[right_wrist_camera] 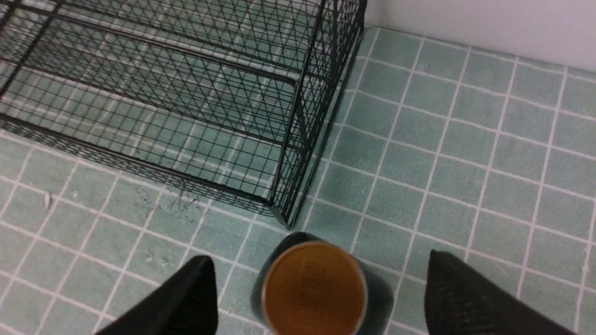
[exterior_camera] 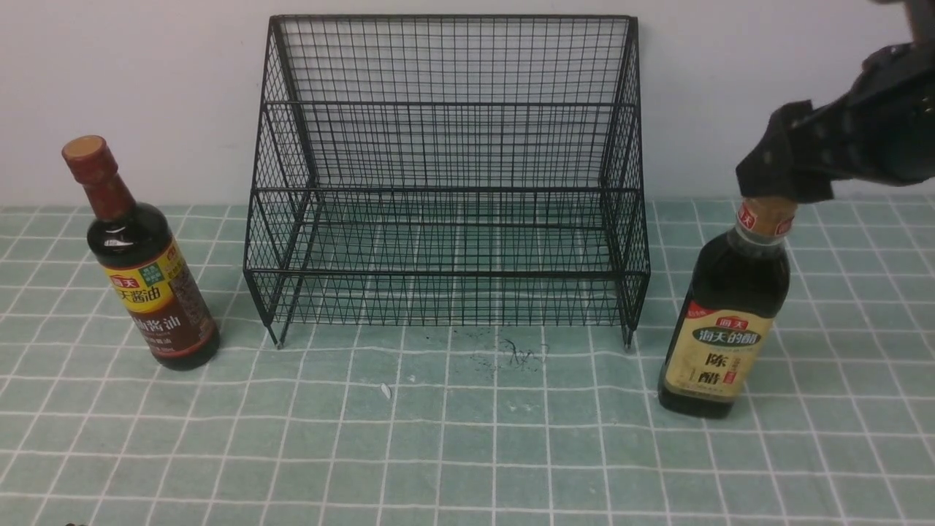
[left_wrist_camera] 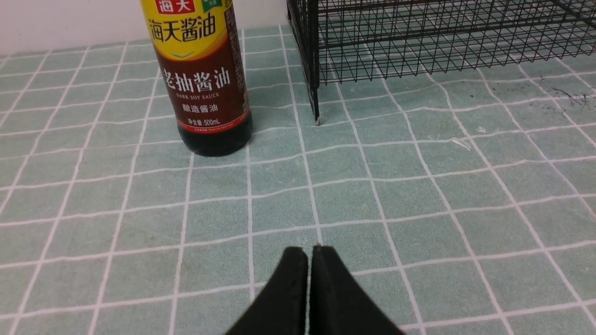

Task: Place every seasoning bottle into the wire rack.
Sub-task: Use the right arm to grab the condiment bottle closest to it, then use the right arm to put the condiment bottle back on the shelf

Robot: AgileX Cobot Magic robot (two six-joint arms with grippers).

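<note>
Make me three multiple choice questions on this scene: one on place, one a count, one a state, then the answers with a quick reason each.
1. Relative to the rack, the gold-cap bottle stands: A left; B right; C inside.
2. Bottles inside the rack: A none; B one; C two.
3. At the gold cap, the right jaws are: A shut on it; B open either side of it; C shut above it.
Answers: 1 B, it stands off the rack's right side. 2 A, both stand outside, the red-cap bottle to the left. 3 B, the wrist view shows them spread wide, not touching.
</note>
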